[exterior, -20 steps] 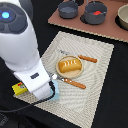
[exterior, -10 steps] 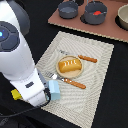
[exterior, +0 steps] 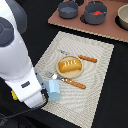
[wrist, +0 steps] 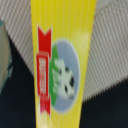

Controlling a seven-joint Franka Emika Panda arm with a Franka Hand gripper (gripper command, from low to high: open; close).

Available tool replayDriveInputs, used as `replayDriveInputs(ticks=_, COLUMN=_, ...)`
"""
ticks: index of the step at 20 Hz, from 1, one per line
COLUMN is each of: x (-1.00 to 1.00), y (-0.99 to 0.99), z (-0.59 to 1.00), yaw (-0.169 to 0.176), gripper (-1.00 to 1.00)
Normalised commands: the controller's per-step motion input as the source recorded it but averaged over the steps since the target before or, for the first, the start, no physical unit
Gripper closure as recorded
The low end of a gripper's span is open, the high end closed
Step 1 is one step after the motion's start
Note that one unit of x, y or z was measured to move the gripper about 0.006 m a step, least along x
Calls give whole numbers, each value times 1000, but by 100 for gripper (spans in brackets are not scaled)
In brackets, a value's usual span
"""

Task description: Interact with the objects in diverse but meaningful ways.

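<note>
A yellow packet [wrist: 60, 65] with a red ribbon and a blue round picture fills the wrist view, very close to the camera. In the exterior view only a corner of the packet [exterior: 14, 95] shows beside the arm's white hand [exterior: 29, 94], which covers the fingers. A light-blue block [exterior: 52, 90] stands right next to the hand. A golden-brown bread loaf [exterior: 69, 65] lies on the tan plate [exterior: 79, 72]. Two grey pots [exterior: 68, 8] [exterior: 90, 16] stand at the back, and a red tomato [exterior: 98, 11] lies in the second one.
An orange-handled knife [exterior: 88, 58] and fork [exterior: 70, 81] flank the plate on a striped placemat [exterior: 97, 87]. The pots stand on a brown board [exterior: 112, 32] with another bowl [exterior: 123, 17] at the exterior view's right. The arm's white body [exterior: 12, 45] fills the exterior view's left.
The arm has shifted slightly down and toward the exterior view's lower left, over the packet. The block, bread, cutlery and pots have not moved.
</note>
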Motion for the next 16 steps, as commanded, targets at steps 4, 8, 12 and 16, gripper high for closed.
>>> replayDriveInputs(ticks=4, x=-447, y=144, z=1000, yaw=-2, gripper=-100)
replayDriveInputs(ticks=8, x=-245, y=521, z=874, yaw=-1, gripper=-100)
replayDriveInputs(ticks=12, x=-50, y=853, z=614, yaw=-1, gripper=-100)
replayDriveInputs(ticks=16, x=0, y=924, z=289, yaw=-29, gripper=-100)
